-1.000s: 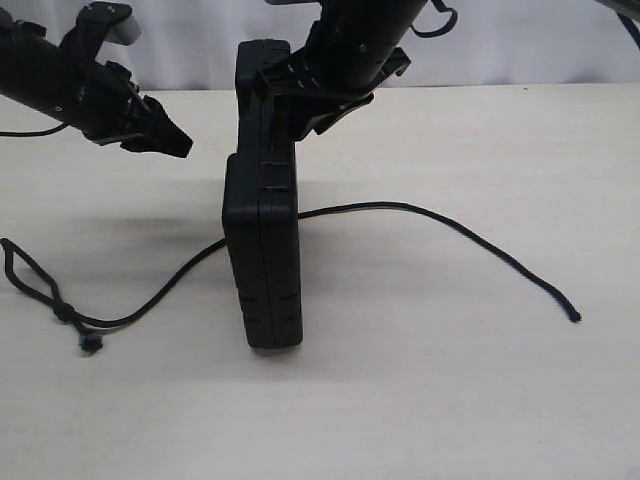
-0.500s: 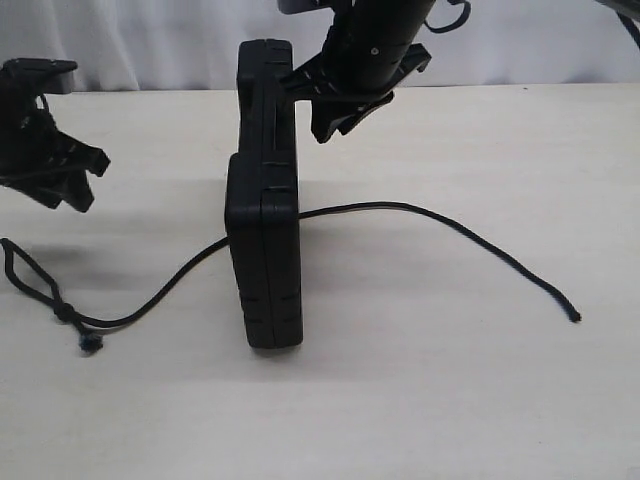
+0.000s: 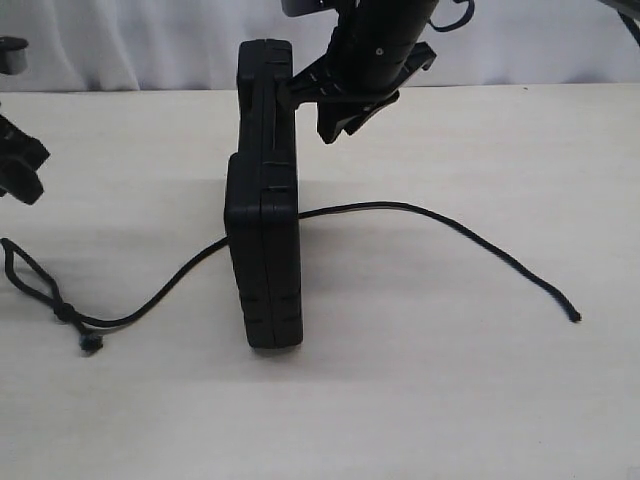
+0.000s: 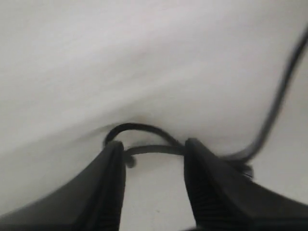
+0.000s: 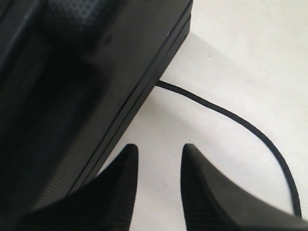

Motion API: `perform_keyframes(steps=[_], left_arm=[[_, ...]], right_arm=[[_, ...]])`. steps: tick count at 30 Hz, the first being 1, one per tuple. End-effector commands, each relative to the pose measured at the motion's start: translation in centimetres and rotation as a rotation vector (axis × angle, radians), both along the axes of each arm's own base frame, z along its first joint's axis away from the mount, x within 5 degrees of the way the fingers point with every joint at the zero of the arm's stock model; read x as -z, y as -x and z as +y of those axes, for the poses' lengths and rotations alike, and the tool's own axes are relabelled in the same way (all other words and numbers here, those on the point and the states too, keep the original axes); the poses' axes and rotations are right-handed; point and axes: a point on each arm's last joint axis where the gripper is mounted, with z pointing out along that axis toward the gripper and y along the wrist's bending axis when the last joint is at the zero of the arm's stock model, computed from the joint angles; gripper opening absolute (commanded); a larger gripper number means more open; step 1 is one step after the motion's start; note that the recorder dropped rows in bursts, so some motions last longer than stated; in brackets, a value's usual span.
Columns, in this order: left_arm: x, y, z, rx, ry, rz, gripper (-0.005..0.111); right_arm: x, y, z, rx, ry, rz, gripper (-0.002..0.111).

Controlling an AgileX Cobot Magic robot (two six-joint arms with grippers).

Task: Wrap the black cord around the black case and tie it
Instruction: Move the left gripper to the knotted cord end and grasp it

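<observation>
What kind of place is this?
Probably a robot test lab: a pale tabletop, a white curtain backdrop, and a black robot arm beside a black hard plastic case and a long thin black braided cord.

The left gripper (image 3: 20, 172) hangs low at the far left edge of the exterior view, mostly cut off, its jaws spread apart. The right arm (image 3: 385, 35) slants down from above, and the right gripper (image 5: 159, 149) points down-left with its jaws parted.

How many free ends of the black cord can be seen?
2. The black cord has one end right of the black case; the other end lies far left, beside its loop.
</observation>
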Motion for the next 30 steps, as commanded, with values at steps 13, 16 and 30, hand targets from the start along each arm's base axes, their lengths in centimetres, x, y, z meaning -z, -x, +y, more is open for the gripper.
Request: perform_keyframes(steps=[13, 16, 30], left_arm=[[9.8, 7.5, -7.2, 1.495, -0.481, -0.151, 0.038], [10.8, 7.5, -7.2, 1.501, -0.461, -0.119, 0.038], [11.8, 7.5, -5.6, 1.481, -0.451, -0.023, 0.037]], right_arm=[[-2.0, 1.0, -0.7, -0.03, -0.014, -0.031, 0.03], [-1.7, 1.0, -0.6, -0.032, -0.008, -0.025, 0.03], [-1.7, 0.9, -0.8, -0.032, 0.017, -0.037, 0.03]])
